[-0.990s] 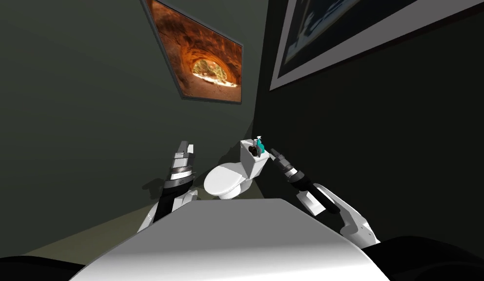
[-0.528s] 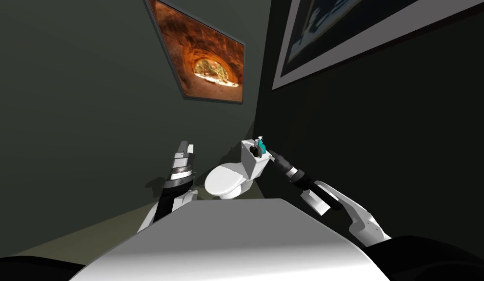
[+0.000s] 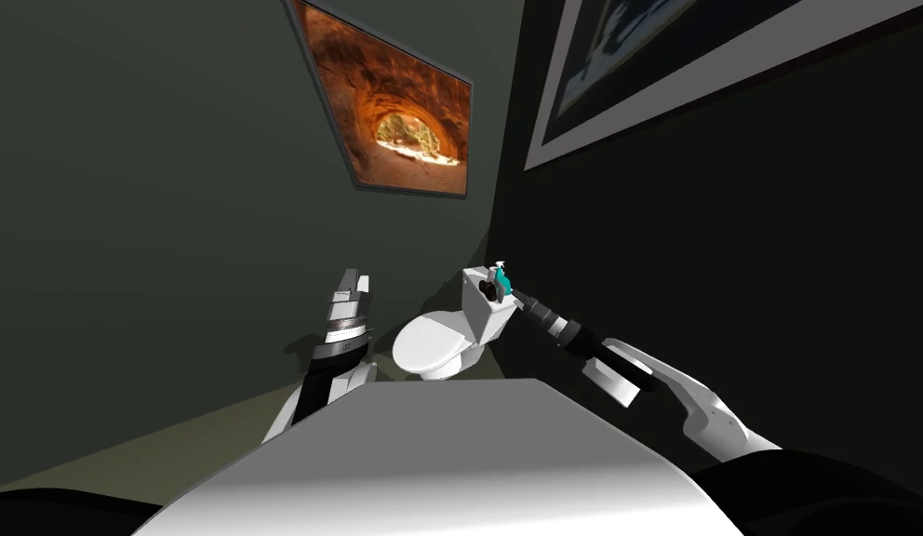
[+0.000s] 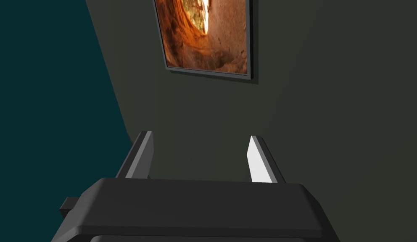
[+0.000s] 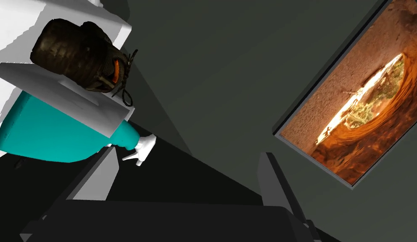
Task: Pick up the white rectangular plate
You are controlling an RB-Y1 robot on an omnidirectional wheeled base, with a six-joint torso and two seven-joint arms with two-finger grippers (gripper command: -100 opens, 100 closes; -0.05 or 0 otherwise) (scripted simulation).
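Head view: a toilet (image 3: 432,342) is sitting at centre frame, its tank (image 3: 485,316) carrying a teal bottle (image 3: 502,277). The right gripper (image 3: 516,297) is pointing at the tank's top from the right, and the left gripper (image 3: 351,281) is standing raised left of centre. Left wrist view: its fingers are gaping wide, holding nothing. Right wrist view: the plate (image 5: 100,115) is lying between a dark lump (image 5: 77,54) and the bottle, just beside one finger; the fingers are standing wide apart, gripping nothing.
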